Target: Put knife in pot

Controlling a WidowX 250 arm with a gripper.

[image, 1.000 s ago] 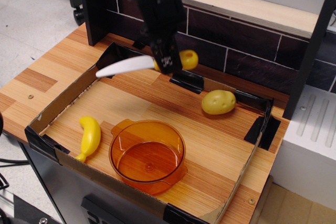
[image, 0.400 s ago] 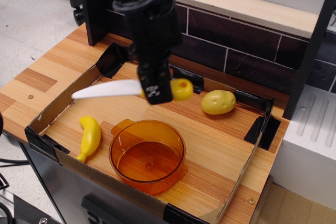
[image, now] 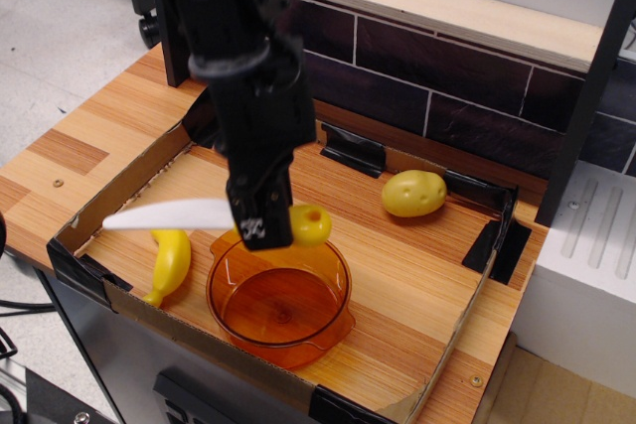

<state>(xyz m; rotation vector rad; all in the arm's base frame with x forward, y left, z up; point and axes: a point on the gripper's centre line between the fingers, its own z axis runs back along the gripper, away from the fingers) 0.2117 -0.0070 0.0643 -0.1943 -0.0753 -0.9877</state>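
My gripper (image: 263, 225) is shut on the knife, gripping it where the white blade (image: 169, 214) meets the yellow handle (image: 310, 225). The knife is held level in the air, blade pointing left, handle to the right. It hangs just above the far left rim of the pot (image: 280, 300), a round translucent orange pot with two small side handles, standing near the front of the tray. The blade reaches out left past the pot's rim, above the toy banana.
A yellow toy banana (image: 170, 260) lies left of the pot. A yellow toy potato (image: 413, 193) lies at the back right. All sit in a shallow cardboard tray (image: 467, 295) on the wooden counter. A dark tiled wall (image: 447, 96) stands behind.
My gripper has moved forward, left and down with the knife, from the back of the tray to just over the pot's far left rim.
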